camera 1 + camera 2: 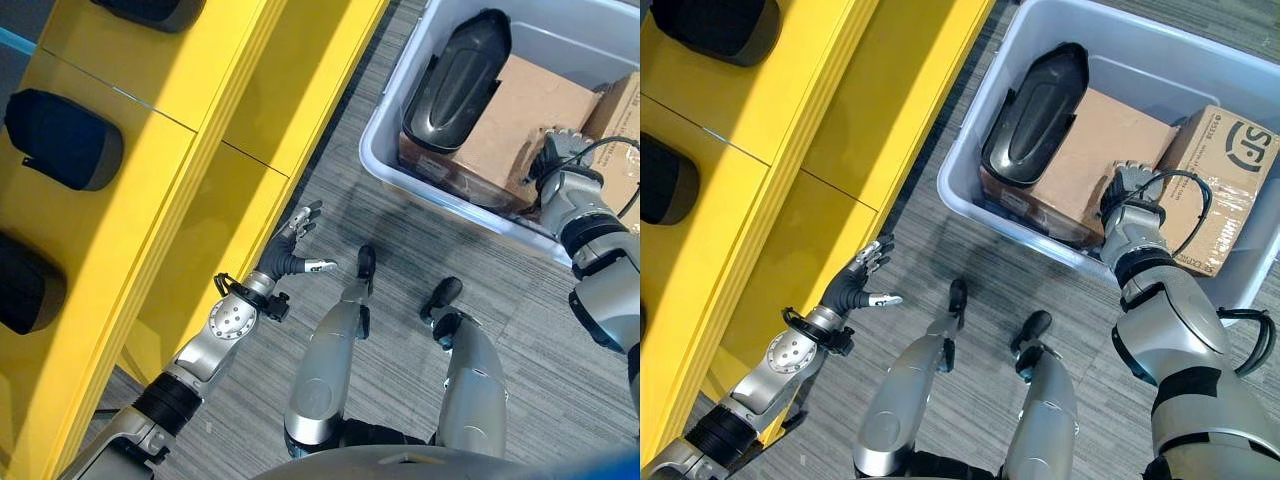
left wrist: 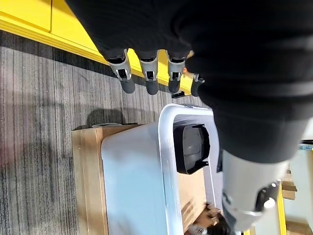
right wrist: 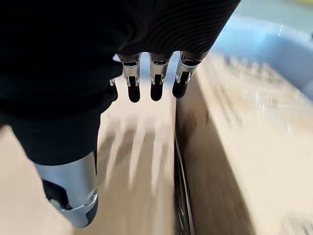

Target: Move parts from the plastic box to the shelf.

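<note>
right robot hand [image 1: 1130,190] of mine hangs open-fingered inside the box [image 1: 970,140], over the cartons [image 1: 1090,150], holding nothing. a dark part [image 1: 1035,115] lies in the box beside it. left robot hand [image 1: 290,245] spreads open above the floor by the yellow shelf [image 1: 180,150].

A grey striped carpet floor [image 1: 940,250] is seen underneath everything. A yellow shelf [image 1: 190,170] is stood on it along the robot's left side, and dark moulded parts [image 1: 62,138] are laid in a row on its upper level. A pale plastic box [image 1: 970,160] is set on a cardboard carton ahead and to the right, apart from the shelf. In the left wrist view the carton is seen on the floor just under the box.
</note>
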You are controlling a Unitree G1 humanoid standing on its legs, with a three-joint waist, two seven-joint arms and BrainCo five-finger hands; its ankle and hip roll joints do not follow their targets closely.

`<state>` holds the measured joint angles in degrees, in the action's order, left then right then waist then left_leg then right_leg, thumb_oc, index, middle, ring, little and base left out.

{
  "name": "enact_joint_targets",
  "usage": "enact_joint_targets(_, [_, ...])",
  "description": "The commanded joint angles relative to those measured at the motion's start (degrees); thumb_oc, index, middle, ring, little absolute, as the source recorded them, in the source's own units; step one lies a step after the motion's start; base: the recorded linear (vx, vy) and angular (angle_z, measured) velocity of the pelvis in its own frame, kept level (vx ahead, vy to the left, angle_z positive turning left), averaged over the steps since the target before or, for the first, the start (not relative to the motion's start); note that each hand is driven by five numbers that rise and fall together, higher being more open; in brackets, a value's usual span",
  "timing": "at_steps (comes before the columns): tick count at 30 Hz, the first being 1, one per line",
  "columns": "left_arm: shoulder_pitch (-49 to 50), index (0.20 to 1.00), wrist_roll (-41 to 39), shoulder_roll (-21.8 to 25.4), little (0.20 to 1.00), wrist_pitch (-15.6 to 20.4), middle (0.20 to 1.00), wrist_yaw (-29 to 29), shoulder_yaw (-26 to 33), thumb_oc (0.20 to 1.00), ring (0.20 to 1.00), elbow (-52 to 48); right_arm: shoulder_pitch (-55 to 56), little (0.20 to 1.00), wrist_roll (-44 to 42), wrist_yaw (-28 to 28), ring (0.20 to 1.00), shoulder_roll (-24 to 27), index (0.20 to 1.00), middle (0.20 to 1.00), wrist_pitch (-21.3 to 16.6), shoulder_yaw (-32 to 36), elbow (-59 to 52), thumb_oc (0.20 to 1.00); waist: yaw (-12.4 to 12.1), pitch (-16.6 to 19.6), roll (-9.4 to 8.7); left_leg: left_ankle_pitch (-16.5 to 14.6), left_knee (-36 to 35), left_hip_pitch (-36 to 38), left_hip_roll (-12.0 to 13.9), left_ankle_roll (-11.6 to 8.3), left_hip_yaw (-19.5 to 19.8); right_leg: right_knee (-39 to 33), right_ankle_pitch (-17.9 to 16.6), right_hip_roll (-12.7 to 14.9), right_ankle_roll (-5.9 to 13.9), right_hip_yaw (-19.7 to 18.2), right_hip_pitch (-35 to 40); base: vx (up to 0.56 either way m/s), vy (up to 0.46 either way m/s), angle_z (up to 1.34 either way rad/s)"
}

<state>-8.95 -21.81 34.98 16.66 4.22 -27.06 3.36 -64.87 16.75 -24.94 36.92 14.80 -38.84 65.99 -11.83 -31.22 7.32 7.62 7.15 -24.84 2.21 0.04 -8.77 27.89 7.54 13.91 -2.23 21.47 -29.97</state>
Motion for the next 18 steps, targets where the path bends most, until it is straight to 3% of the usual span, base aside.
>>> enact_joint_targets(1, [1.81,1.0,0.57,-1.31,1.0,2.8,1.0,2.98,-1.62,1.0,1.0,-6.35,-1.79,1.0,-9.97,-17.88,1.0,2.51,1.0,1.0,-8.95,2.87,-3.31,1.0,0.26,1.42,0.94,-7.46,4.39,-1.59,4.22,-2.23,2.1,-5.4,-1.74,0.31,6.32,-3.47,3.01,0.0,0.088,-0.09])
enact_joint_targets(6, [0.72,1.0,-0.26,-3.44,1.0,2.19,1.0,6.06,-2.19,1.0,1.0,-6.8,1.14,1.0,-4.27,-24.48,1.0,2.29,1.0,1.0,-18.25,11.24,-16.71,1.0,2.39,1.42,1.38,-8.56,6.51,-3.59,3.45,-2.07,1.21,-4.0,-1.02,0.45,5.99,-4.91,0.37,0.0,0.105,-0.12])
enact_joint_targets(9, [-0.29,1.0,-1.26,-4.15,1.0,1.88,1.0,7.06,-2.44,1.0,1.0,-6.29,2.63,1.0,0.01,-21.2,1.0,2.74,1.0,1.0,-17.71,12.21,-25.48,1.0,3.52,1.42,1.52,-9.55,8.96,-5.74,3.13,-1.96,0.76,-2.17,-0.35,0.59,5.78,-5.95,-2.04,0.0,0.076,-0.19])
enact_joint_targets(14, [-1.49,1.0,-2.32,-4.19,1.0,2.73,1.0,7.03,-2.78,1.0,1.0,-4.33,2.17,1.0,8.22,-15.46,1.0,3.38,1.0,1.0,-15.41,8.2,-32.83,1.0,4.14,1.42,1.45,-10.93,12.87,-9.72,2.93,-1.85,0.55,0.76,0.45,0.73,5.48,-7.06,-5.95,0.0,0.015,-0.02])
enact_joint_targets(18, [-2.08,1.0,-3.17,-3.45,1.0,3.35,1.0,6.22,-2.63,1.0,1.0,-2.3,-2.34,1.0,14.38,-8.13,1.0,3.99,1.0,1.0,-11.41,-0.74,-28.95,1.0,2.88,1.42,1.43,-11.76,16.14,-14.3,3.03,-1.55,1.31,3.7,1.19,1.29,5.15,-6.95,-9.68,-0.02,-0.055,0.07])
